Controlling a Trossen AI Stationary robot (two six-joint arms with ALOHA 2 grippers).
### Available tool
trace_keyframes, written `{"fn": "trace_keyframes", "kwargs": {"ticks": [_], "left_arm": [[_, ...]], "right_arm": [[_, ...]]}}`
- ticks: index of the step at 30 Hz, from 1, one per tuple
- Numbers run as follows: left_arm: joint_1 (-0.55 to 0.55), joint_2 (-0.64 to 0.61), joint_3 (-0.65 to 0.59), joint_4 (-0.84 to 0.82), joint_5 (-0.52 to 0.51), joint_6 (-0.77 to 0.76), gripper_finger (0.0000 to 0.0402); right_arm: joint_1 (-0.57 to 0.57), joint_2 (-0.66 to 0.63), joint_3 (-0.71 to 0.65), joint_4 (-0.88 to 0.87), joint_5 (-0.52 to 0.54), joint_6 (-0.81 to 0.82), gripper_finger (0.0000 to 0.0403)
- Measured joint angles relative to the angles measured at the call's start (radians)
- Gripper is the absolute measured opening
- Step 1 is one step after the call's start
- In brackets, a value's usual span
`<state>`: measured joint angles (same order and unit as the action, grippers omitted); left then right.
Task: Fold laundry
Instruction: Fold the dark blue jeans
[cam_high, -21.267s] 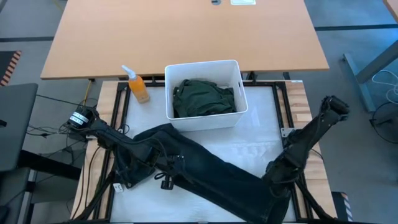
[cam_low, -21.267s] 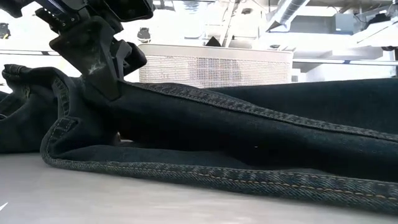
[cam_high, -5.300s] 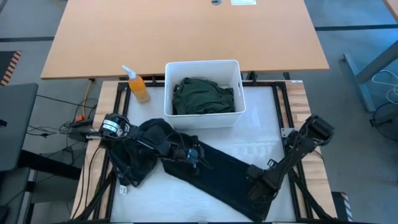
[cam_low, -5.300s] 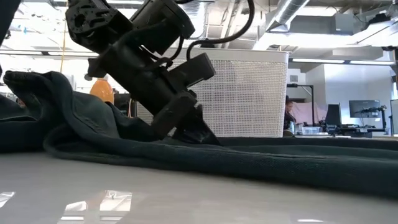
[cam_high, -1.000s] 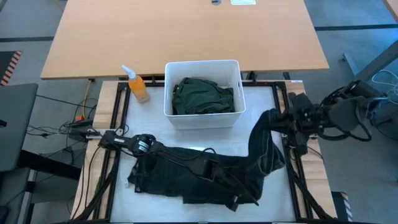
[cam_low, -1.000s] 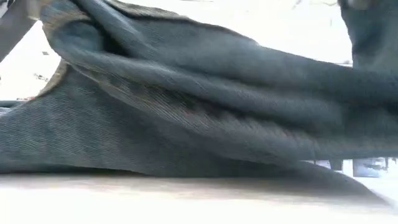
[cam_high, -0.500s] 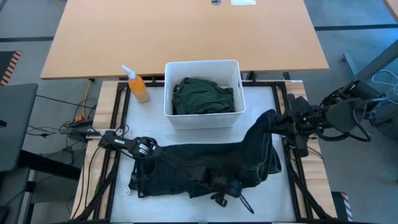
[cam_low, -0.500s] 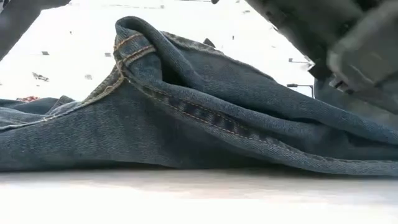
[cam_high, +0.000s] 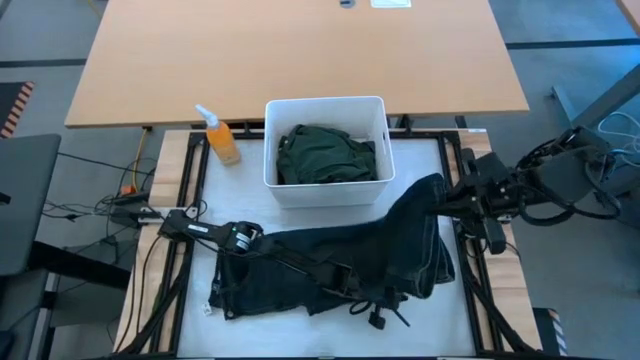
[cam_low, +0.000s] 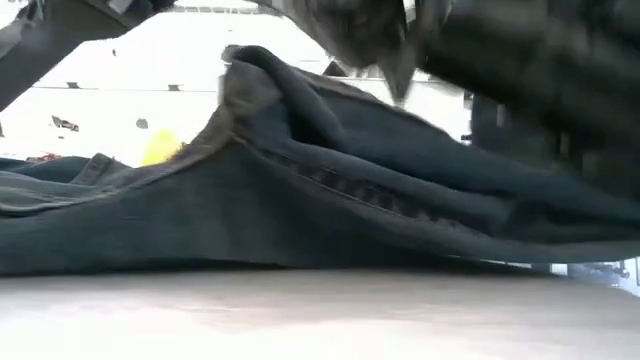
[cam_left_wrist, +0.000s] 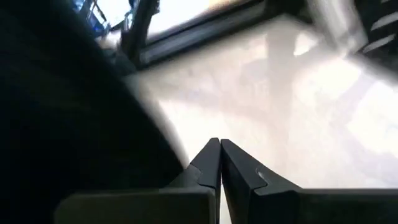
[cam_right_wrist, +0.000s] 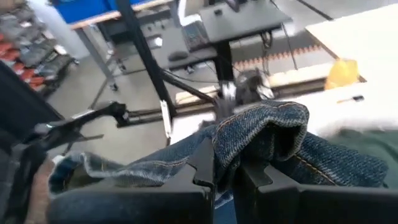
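White table (cam_high: 420, 160), trousers (cam_high: 320, 265) spread, right claw (cam_high: 438, 203) grasping their raised edge, left claw (cam_high: 385, 318) clenched empty just beside them

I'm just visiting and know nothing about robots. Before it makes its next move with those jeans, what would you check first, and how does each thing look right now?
1. Right gripper pinching the jeans: ok, a denim fold sits between its fingers, lifted at the table's right side.
2. Left gripper free of cloth: ok, fingers shut with nothing between them, low at the near edge.
3. Jeans fully on the table: no, right end held up in the air, the rest bunched in front of the bin.
4. White bin clear of the jeans: ok, apart; green garment inside.
5. Orange bottle out of the way: ok, upright left of the bin.
6. Fold edges lined up: cannot tell.
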<state>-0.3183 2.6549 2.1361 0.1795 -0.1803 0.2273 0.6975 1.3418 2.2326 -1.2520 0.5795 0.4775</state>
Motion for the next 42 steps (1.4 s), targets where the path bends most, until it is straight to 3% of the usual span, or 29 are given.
{"fn": "trace_keyframes", "kwargs": {"ticks": [4, 9, 12, 14, 21, 25, 28, 30, 33, 35, 39, 42], "left_arm": [[0.012, 0.003, 0.000, 0.117, 0.060, 0.001, 0.0000], [0.018, -0.008, 0.027, 0.258, 0.259, -0.030, 0.0000], [0.012, -0.013, 0.042, 0.159, 0.337, 0.007, 0.0000], [-0.001, -0.043, 0.042, -0.016, 0.347, 0.065, 0.0000], [-0.055, -0.235, 0.044, -0.641, 0.200, 0.187, 0.0000], [-0.095, -0.294, 0.044, -0.853, 0.037, 0.182, 0.0000], [-0.123, -0.319, 0.035, -0.942, -0.161, 0.177, 0.0000], [-0.125, -0.346, 0.010, -0.984, -0.219, 0.148, 0.0000], [-0.101, -0.411, -0.106, -1.004, -0.244, 0.087, 0.0000], [-0.086, -0.475, -0.249, -0.935, -0.265, 0.031, 0.0000], [-0.075, -0.640, -0.586, -0.610, -0.220, -0.071, 0.0000], [-0.088, -0.679, -0.808, -0.360, -0.157, -0.157, 0.0000]], "right_arm": [[-0.001, 0.000, 0.001, 0.017, -0.006, -0.036, 0.0044], [0.000, 0.000, 0.001, 0.013, -0.038, -0.042, 0.0044], [0.001, 0.000, 0.001, 0.009, -0.060, -0.042, 0.0044], [0.003, 0.000, 0.001, 0.009, -0.060, -0.042, 0.0044], [0.000, -0.010, 0.001, -0.007, -0.059, -0.048, 0.0044], [0.000, -0.010, 0.001, -0.005, -0.059, -0.067, 0.0044], [0.000, -0.011, 0.001, -0.002, -0.059, -0.068, 0.0044], [0.000, -0.011, 0.001, 0.001, -0.059, -0.068, 0.0044], [0.002, -0.011, 0.001, -0.002, -0.060, -0.068, 0.0044], [0.002, -0.011, 0.001, -0.007, -0.061, -0.068, 0.0044], [0.002, -0.011, 0.001, -0.010, -0.062, -0.070, 0.0044], [0.002, -0.011, 0.001, -0.012, -0.063, -0.071, 0.0044]]}}
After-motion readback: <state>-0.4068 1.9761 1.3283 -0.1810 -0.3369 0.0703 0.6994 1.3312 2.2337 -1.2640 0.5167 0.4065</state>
